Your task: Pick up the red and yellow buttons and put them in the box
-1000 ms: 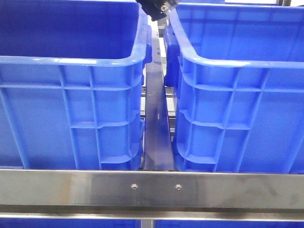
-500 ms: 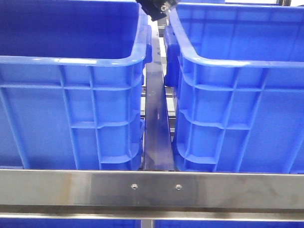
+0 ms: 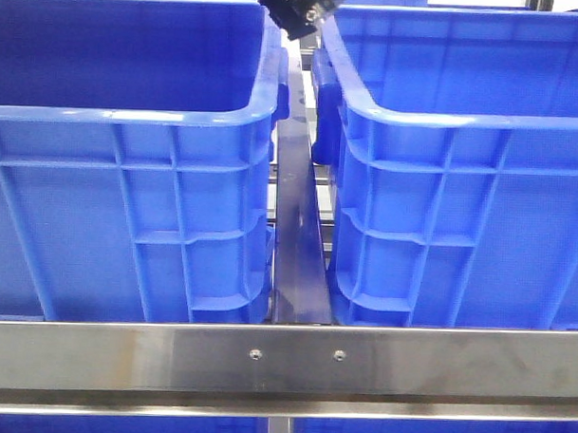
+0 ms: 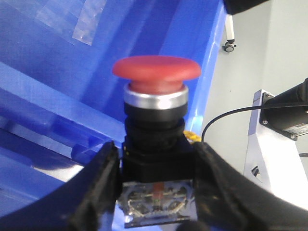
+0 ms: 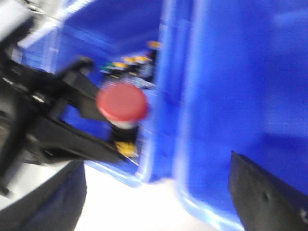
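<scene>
From the front I see two blue crates side by side, the left crate (image 3: 130, 154) and the right crate (image 3: 461, 175), with a metal rail (image 3: 297, 245) running between them and a steel crossbar (image 3: 284, 359) across the foreground; only a dark piece of my left gripper (image 3: 298, 10) shows at the top, above the gap between the crates, and no button can be made out from here. In my left wrist view the matter is plain: my left claw (image 4: 156, 192) is clamped on the black square body of the red button (image 4: 157, 72), one finger pressed to each side, the red mushroom cap and silver collar standing clear of the fingertips, with blue crate wall behind. My right wrist view is blurred, yet it shows that same red button (image 5: 122, 103) held in the left arm's dark fingers, close against a blue crate edge, with small yellow and green shapes deeper inside a crate that I cannot identify. My right claw (image 5: 159, 192) is spread wide and carries nothing. I judge the red button picked but not yet dropped into the box, and the yellow one not yet fetched.
</scene>
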`<state>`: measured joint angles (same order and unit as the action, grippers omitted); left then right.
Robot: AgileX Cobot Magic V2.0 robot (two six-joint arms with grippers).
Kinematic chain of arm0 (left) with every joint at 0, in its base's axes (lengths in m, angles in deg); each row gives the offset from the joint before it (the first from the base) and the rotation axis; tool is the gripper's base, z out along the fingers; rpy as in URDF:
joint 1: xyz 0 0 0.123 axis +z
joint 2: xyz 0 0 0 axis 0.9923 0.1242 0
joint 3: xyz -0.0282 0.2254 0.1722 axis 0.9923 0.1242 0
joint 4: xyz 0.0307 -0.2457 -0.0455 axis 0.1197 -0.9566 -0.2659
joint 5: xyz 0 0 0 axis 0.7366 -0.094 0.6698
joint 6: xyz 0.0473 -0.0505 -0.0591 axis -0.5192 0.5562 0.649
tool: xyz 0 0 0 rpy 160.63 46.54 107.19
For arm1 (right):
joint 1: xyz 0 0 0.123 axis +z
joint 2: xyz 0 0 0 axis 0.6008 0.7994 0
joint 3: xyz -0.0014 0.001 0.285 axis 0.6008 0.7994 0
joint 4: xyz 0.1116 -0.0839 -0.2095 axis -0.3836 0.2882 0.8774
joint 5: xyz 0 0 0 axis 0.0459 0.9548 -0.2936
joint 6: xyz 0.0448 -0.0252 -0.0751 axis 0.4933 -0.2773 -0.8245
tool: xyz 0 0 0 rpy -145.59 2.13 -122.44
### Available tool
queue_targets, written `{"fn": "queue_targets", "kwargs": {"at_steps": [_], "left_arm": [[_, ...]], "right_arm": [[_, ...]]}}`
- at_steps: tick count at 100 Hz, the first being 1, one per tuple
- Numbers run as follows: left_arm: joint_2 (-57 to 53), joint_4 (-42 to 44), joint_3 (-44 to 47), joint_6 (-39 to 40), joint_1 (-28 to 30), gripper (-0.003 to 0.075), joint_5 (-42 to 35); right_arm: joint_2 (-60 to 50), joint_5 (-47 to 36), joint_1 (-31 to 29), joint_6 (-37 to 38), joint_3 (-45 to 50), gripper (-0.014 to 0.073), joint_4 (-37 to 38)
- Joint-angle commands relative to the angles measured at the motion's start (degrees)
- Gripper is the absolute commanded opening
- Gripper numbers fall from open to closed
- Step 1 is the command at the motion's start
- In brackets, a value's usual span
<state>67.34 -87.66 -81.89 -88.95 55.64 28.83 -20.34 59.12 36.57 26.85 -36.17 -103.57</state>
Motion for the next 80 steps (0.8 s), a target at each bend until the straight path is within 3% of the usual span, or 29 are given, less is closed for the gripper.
{"fn": "queue_targets", "kwargs": {"at_steps": [1,21,80], "left_arm": [[-2.8,-4.2,-1.5,0.1,-0.3,0.0095,-0.9],[-2.8,-4.2,-1.5,0.1,-0.3,0.0095,-0.9],[-2.8,-4.2,-1.5,0.1,-0.3,0.0095,-0.9]], "right_arm": [[1.7,0.3,0.7,-5.9,-2.0,0.0619,-11.2],[7.2,-0.2,5.1,-11.2,-2.0,0.0619,-18.5],[15.2,-3.4,11.4,-17.8,-4.7,0.0608,-26.3]]}}
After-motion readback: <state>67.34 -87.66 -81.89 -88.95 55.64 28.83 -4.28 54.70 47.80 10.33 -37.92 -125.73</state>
